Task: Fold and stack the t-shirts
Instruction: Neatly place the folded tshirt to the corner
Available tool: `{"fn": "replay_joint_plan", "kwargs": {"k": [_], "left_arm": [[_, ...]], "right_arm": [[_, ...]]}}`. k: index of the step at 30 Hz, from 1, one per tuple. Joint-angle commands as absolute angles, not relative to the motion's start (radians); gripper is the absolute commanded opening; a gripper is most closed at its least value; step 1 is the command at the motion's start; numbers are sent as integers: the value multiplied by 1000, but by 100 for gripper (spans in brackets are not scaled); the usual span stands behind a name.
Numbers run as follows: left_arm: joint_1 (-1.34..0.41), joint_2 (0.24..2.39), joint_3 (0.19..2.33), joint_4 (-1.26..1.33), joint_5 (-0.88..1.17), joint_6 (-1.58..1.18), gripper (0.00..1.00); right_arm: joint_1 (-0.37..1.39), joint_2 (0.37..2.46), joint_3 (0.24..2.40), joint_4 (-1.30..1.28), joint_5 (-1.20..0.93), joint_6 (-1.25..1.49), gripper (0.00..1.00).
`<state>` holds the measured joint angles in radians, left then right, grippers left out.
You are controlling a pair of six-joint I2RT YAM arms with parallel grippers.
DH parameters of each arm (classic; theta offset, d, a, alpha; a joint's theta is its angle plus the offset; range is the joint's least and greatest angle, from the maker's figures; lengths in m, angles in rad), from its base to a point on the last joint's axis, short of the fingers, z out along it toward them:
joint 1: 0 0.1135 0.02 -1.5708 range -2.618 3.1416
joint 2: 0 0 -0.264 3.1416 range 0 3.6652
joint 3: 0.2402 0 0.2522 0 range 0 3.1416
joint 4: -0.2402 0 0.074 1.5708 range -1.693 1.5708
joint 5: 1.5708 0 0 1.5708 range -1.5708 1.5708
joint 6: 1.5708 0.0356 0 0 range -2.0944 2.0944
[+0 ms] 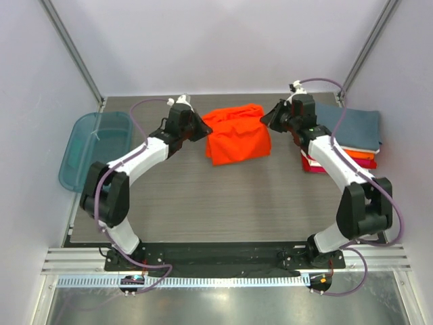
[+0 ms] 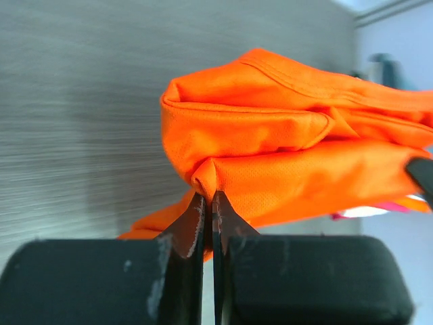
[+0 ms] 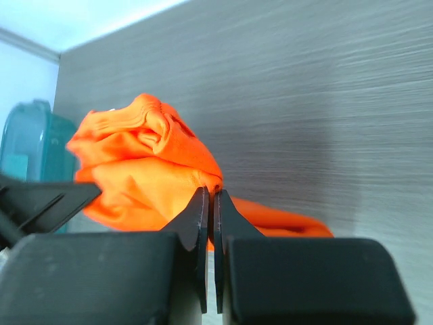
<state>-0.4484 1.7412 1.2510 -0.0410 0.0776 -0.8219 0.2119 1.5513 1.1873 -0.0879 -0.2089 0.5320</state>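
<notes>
A bright orange t-shirt (image 1: pixel 237 134) is held up bunched over the back middle of the table, between both arms. My left gripper (image 1: pixel 201 126) is shut on its left edge; in the left wrist view the cloth (image 2: pixel 284 156) is pinched at the gripper's tips (image 2: pixel 209 198) and lifted. My right gripper (image 1: pixel 269 119) is shut on the right edge, with a fold of the orange cloth (image 3: pixel 145 169) caught between its tips (image 3: pixel 211 193). A stack of folded t-shirts (image 1: pixel 355 139) sits at the right, slate blue-grey on top, with white, orange and crimson edges below.
A translucent teal tub (image 1: pixel 95 147) stands off the table's left edge, also seen as the tub (image 3: pixel 27 145) in the right wrist view. The right arm's forearm crosses over the folded stack. Grey walls enclose the back and sides.
</notes>
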Motion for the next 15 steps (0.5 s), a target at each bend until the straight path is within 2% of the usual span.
{"fn": "replay_joint_plan", "kwargs": {"k": [1,8,15], "left_arm": [[-508,1642,1296,-18,-18,-802,0],[-693,1589,1488,-74,-107,-787,0],[-840,1756,1804,-127,-101,-788,0]], "right_arm": [[196,1444,1253,-231,-76,528,1],[97,1247,1397,-529,188,540,1],[-109,1219,1598,-745,328,483,1]]}}
